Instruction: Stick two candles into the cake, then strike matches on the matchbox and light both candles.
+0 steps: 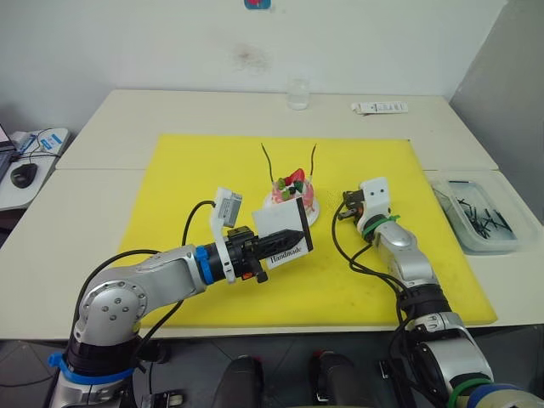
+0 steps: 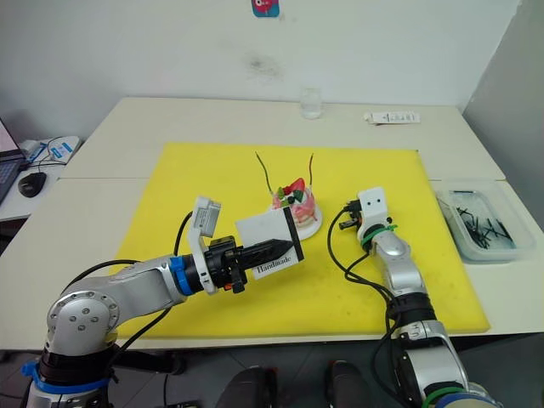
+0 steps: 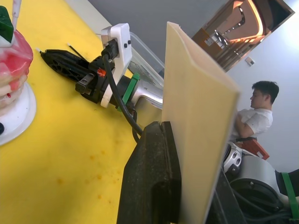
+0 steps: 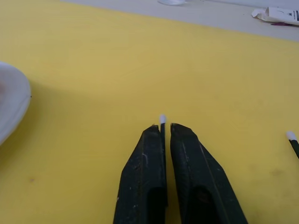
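Left claw (image 2: 276, 249), nearest the camera, grips the matchbox (image 2: 270, 240) upright above the yellow mat (image 2: 212, 178), just before the cake (image 2: 297, 206) holding both candles (image 2: 263, 173). Right claw (image 4: 162, 133) pinches a match (image 4: 162, 122), beside the cake.

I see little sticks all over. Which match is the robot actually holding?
The white-tipped match pinched in the right claw; another lies loose on the yellow mat, the rest sit in the clear tray.

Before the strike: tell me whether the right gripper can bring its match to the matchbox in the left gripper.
Probably yes. The right gripper pinches a match, and the matchbox, lifted by the left gripper, sits just across open yellow mat. Only the cake stands close behind.
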Controlling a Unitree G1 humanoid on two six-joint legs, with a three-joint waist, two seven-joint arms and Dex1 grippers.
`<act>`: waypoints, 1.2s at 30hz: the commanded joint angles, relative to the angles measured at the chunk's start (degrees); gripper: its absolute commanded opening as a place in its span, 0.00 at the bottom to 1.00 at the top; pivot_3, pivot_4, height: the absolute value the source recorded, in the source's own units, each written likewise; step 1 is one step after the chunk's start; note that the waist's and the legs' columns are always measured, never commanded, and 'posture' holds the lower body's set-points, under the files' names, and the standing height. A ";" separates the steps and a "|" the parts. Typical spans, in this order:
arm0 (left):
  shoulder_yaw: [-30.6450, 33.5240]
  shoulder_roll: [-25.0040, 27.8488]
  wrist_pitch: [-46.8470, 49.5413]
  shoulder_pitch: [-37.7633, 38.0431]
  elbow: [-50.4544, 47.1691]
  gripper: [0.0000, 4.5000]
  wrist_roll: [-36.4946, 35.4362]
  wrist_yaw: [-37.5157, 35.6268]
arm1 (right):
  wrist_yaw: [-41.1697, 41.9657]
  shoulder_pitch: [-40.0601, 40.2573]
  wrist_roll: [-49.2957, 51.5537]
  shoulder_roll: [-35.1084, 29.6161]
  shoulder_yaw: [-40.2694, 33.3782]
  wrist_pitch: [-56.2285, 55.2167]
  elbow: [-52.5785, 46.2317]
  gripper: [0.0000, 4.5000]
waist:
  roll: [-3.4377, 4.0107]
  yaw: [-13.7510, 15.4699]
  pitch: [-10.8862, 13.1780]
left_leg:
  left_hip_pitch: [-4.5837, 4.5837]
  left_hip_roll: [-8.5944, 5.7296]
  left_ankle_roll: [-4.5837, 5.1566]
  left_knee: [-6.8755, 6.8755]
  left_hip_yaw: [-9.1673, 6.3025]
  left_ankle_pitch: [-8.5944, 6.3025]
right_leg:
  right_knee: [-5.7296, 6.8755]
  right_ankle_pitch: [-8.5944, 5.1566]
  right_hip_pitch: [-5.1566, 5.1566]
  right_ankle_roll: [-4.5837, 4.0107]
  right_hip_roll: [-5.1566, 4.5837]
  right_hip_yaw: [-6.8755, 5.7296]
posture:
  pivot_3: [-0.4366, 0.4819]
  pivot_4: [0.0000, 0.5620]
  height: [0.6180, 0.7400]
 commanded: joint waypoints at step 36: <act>0.28 -0.50 -2.86 -0.12 -2.23 0.00 0.52 0.97 | 1.23 -0.59 -1.36 0.42 0.20 5.13 0.83 0.09 | -0.06 -0.21 -0.04 | 0.05 0.01 0.00 -0.01 0.00 0.00 | 0.00 0.02 0.02 -0.02 0.00 0.02 | 0.48 0.27 1.00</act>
